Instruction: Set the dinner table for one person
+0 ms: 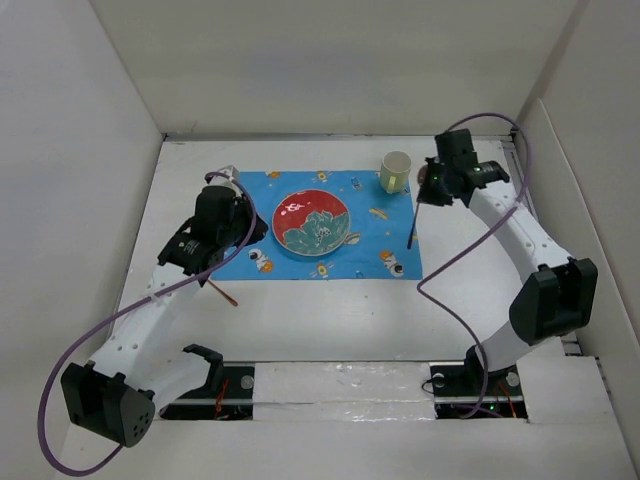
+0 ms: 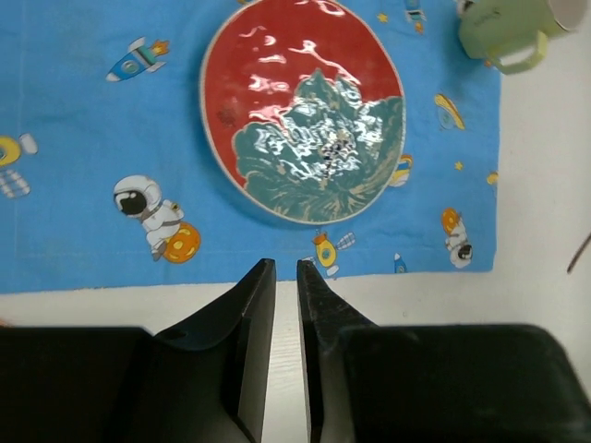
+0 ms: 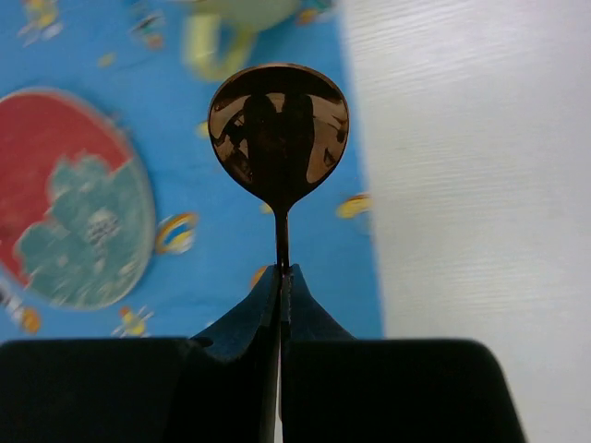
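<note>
Right wrist | right gripper (image 3: 280,273) clamped on spoon (image 3: 278,134) stem, above right edge of blue mat (image 3: 323,268) | left gripper (image 2: 286,268) jaws slightly apart, empty | dinner table (image 1: 300,320) beneath | step: likely placing spoon | next: lower beside plate (image 1: 311,224), release

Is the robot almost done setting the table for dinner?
About halfway, I'd guess. Done: the plate sits in the middle of the blue cloth, and the mug stands at its far right corner. In hand: the right hand pinches a spoon above the cloth's right edge, not yet laid down. Left: a thin brown stick lies on the bare table near the empty left hand.
</note>
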You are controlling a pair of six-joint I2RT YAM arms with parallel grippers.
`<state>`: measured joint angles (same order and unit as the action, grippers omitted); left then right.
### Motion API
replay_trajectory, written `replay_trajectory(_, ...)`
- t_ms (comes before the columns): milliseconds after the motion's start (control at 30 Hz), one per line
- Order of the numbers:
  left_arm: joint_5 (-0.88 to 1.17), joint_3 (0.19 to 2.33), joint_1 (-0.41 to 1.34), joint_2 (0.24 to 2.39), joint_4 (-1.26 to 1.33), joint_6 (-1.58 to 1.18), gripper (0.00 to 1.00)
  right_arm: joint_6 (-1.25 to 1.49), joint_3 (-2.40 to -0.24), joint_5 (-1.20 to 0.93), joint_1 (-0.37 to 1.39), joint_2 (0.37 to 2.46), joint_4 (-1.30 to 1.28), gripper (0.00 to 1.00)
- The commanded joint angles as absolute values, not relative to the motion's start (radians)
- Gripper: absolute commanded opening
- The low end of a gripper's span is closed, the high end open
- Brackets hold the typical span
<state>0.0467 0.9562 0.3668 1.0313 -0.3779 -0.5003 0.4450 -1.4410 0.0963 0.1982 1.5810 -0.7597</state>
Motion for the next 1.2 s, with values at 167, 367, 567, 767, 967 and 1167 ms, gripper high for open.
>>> replay_trajectory(167,-0.092,0.96,0.301,1.002,-0.526,-0.748,0.19,0.482,-1.563,0.008,0.465,1.725,-0.715,0.0)
replay_trajectory(367,-0.088,0.885,0.173,0.973,-0.638,-0.816,0.41,0.466,-1.785,-0.026,0.474,2.049,-0.727,0.0)
replay_trajectory(567,-0.02,0.799,0.006,0.954,-0.687,-0.776,0.42,0.462,-1.864,0.025,0.451,2.157,-0.749,0.0)
replay_trajectory(767,-0.058,0.773,-0.003,0.986,-0.741,-0.822,0.41,0.471,-1.809,0.02,0.428,2.183,-0.71,0.0)
replay_trajectory(967,-0.087,0.761,-0.003,1.032,-0.756,-0.879,0.46,0.466,-1.787,0.008,0.428,2.194,-0.686,0.21)
replay_trajectory(1167,-0.127,0.742,-0.003,1.098,-0.749,-0.916,0.47,0.471,-1.781,-0.032,0.428,2.181,-0.672,0.32)
